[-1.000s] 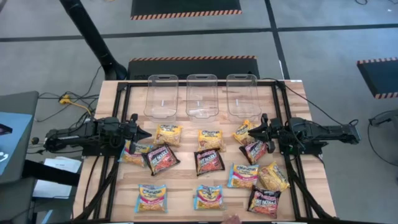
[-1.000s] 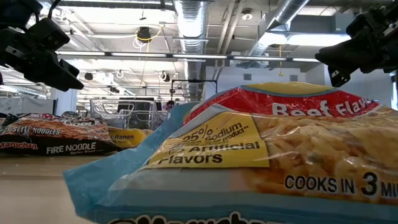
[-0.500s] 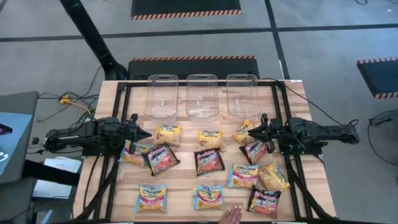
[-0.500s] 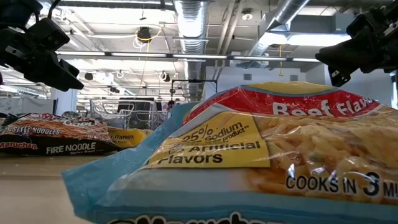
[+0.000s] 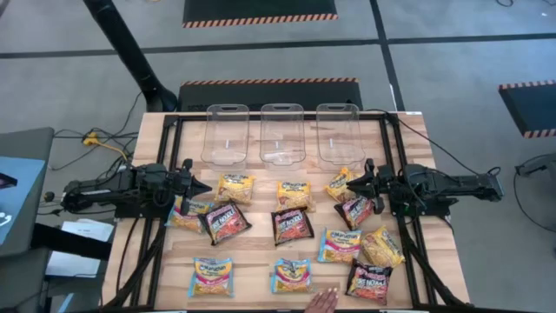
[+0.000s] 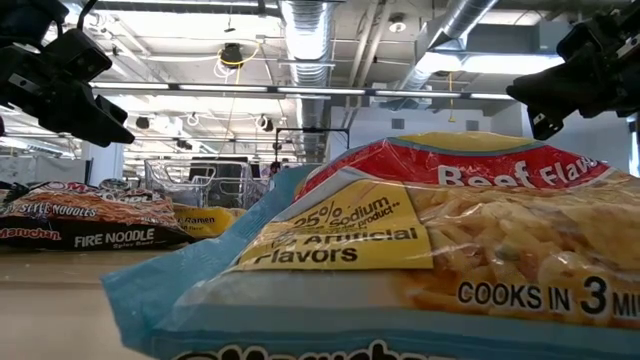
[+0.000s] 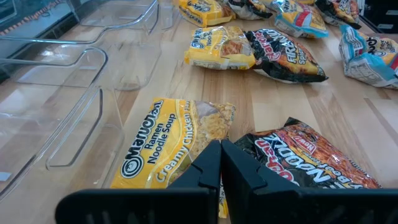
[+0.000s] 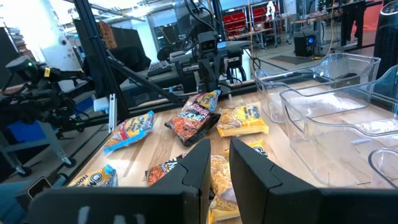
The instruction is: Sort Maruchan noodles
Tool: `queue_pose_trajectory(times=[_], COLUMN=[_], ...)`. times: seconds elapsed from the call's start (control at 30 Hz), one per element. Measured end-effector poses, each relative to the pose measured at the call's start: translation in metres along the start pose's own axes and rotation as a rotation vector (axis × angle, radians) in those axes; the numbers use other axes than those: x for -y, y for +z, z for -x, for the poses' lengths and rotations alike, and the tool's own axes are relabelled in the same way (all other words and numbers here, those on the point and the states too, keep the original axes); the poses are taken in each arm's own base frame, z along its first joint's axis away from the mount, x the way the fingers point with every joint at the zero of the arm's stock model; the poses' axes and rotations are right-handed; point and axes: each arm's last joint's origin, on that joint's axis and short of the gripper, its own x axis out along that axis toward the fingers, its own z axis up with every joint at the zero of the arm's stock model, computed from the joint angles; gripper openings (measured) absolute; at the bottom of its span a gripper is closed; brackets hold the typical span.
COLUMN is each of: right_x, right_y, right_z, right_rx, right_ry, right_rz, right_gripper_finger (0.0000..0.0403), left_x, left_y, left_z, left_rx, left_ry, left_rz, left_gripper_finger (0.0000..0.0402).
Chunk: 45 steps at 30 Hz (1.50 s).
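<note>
Maruchan noodle packets lie flat and scattered on the wooden table. The yellow-orange ones [image 5: 234, 188] [image 5: 294, 195] lie mostly toward the far side. Black-red ones [image 5: 227, 222] [image 5: 292, 226] lie in the middle, and light blue ones [image 5: 212, 276] [image 5: 293, 275] lie along the near edge. My left gripper [image 5: 204, 185] hovers shut at the table's left, above a yellow packet [image 7: 168, 152] and a black-red one [image 7: 311, 162]. My right gripper [image 5: 350, 183] hovers at the right, its fingers [image 8: 219, 144] slightly apart with nothing between them.
Three clear plastic bins [image 5: 225, 133] [image 5: 282, 133] [image 5: 338, 133] stand side by side along the far edge. A person's hand [image 5: 323, 301] reaches over the near edge between two packets. A black frame [image 5: 170, 148] borders the table.
A person's hand has come a little farther over the table's near edge. Both arms have kept still.
</note>
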Motion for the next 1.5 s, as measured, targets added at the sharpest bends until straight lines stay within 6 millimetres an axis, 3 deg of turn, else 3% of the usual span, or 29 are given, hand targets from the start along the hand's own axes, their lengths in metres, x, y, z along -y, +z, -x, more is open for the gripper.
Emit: queue_pose_trajectory(times=[1.03, 1.27, 1.5], right_x=[-0.001, -0.004, -0.013], right_y=[0.002, 0.018, 0.056], right_z=[0.000, 0.002, 0.013], right_rx=[0.025, 0.155, 0.423], right_ry=[0.010, 0.043, 0.069], right_rz=[-0.059, -0.043, 0.152], right_gripper_finger=[0.0087, 0.0087, 0.0087], left_x=[0.000, 0.000, 0.000], left_y=[0.000, 0.000, 0.000], left_z=[0.000, 0.000, 0.000], left_rx=[-0.001, 0.000, -0.001], left_ry=[0.000, 0.000, 0.001], left_rz=[0.000, 0.000, 0.000], left_gripper_finger=[0.0000, 0.0000, 0.0000])
